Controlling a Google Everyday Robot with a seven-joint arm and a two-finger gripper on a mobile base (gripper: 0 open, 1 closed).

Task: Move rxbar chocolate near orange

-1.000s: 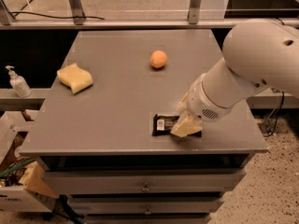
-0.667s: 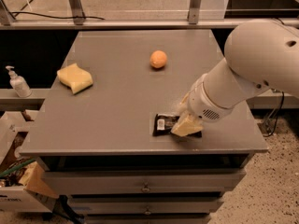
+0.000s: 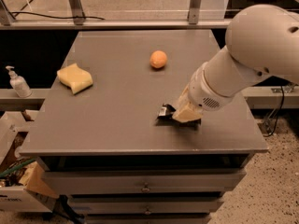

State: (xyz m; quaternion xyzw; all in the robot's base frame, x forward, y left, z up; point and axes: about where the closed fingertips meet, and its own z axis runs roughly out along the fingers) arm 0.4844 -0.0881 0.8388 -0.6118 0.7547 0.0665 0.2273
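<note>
The rxbar chocolate (image 3: 165, 111) is a black wrapped bar with a white label end. Only its left end shows, raised slightly above the grey table (image 3: 117, 111) with a shadow under it. My gripper (image 3: 186, 114) is at the front right of the table, shut on the bar's right part, which its tan fingers (image 3: 188, 112) hide. The orange (image 3: 158, 59) is a small round fruit lying farther back near the table's middle, well apart from the bar and gripper.
A pale yellow sponge (image 3: 74, 78) lies at the table's left. A soap dispenser bottle (image 3: 17, 82) stands on a ledge left of the table. Drawers (image 3: 145, 186) sit under the tabletop. My large white arm (image 3: 252, 50) reaches over the table's right side.
The bar lay flat on the table before; now its left end is lifted off the surface in my gripper. The orange and sponge have not moved.
</note>
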